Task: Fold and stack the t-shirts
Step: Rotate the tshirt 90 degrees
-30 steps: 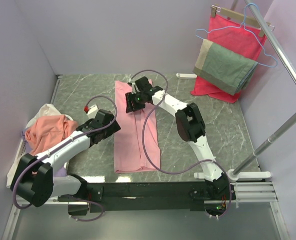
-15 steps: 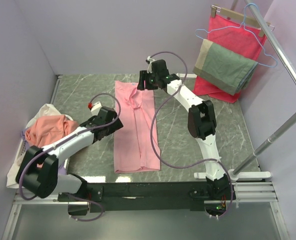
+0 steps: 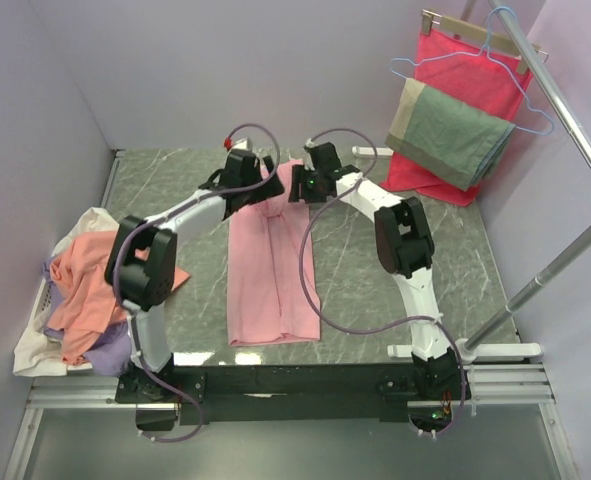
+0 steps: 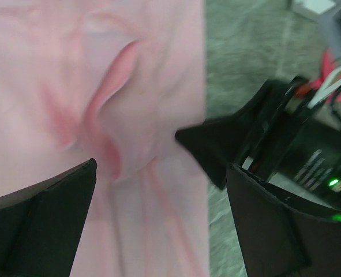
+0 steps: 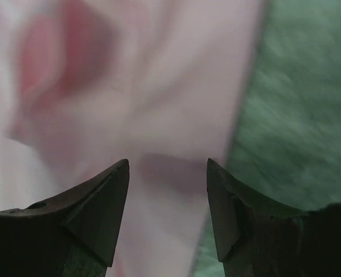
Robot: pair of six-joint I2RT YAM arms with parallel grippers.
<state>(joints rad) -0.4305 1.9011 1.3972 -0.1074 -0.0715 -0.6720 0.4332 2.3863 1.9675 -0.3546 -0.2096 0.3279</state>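
Observation:
A light pink t-shirt [image 3: 270,265], folded into a long strip, lies along the middle of the grey-green marble table. My left gripper [image 3: 260,192] is open over the strip's far end, with the pink cloth [image 4: 130,115] below its fingers. My right gripper [image 3: 297,188] is open just right of it, over the shirt's far right edge [image 5: 176,104]; it shows as a black shape in the left wrist view [image 4: 216,144]. A pile of salmon-orange [image 3: 90,280], white and lilac t-shirts lies at the left edge.
A red cloth [image 3: 460,90] and a grey-green and beige cloth [image 3: 445,135] hang on a rack [image 3: 565,120] at the back right. Lilac walls close in the table's back and left.
My left arm has swung from the strip's left side up to its far end. My right gripper has moved across to the far right edge.

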